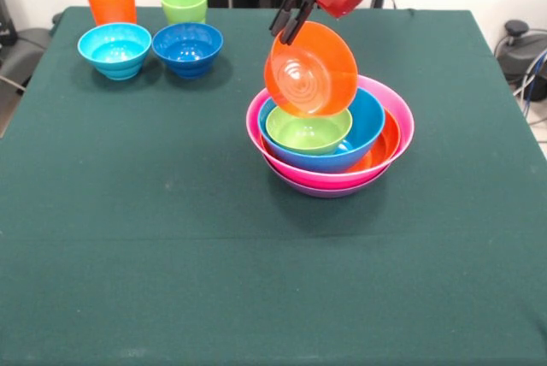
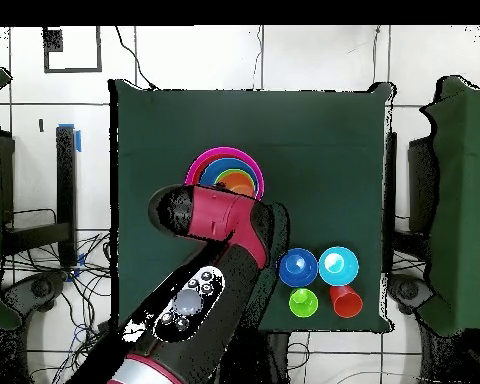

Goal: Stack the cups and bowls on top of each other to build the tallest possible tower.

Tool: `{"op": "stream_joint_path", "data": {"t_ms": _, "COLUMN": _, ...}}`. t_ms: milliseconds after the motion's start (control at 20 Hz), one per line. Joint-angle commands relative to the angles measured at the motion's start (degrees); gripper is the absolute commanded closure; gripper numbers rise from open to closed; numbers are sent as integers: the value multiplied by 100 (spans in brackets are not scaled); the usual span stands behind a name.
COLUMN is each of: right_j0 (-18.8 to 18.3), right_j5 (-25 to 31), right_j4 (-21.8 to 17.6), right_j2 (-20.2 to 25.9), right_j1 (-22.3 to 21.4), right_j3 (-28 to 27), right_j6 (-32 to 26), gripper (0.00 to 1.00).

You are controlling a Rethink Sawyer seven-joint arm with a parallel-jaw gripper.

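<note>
My gripper [image 1: 291,20] is shut on the rim of a small orange bowl [image 1: 312,71]. The bowl hangs tilted on edge, its inside facing the front camera, just above the tower [image 1: 329,180]. The tower nests a purple bowl [image 1: 325,190] at the bottom, then a pink bowl [image 1: 403,118], a large orange bowl [image 1: 389,139], a blue bowl [image 1: 369,118] and a small lime green bowl [image 1: 308,131]. In the overhead view the tower [image 2: 227,165] is partly hidden by my arm. An orange cup [image 1: 112,2] and a lime green cup [image 1: 184,2] stand upright at the back left.
A small light blue bowl [image 1: 114,48] and a small dark blue bowl [image 1: 187,45] sit side by side in front of the two cups. From overhead these four cluster near the table's lower right corner [image 2: 324,285]. The green cloth [image 1: 256,280] covers the table.
</note>
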Motion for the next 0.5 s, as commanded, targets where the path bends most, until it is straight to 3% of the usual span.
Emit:
{"op": "stream_joint_path", "data": {"t_ms": 50, "right_j0": 47, "right_j5": 609, "right_j4": 144, "right_j2": 312, "right_j1": 169, "right_j3": -310, "right_j6": 1129, "gripper": 100}}
{"op": "stream_joint_path", "data": {"t_ms": 500, "right_j0": 40, "right_j5": 578, "right_j4": 173, "right_j2": 299, "right_j1": 177, "right_j3": -305, "right_j6": 1089, "gripper": 100}}
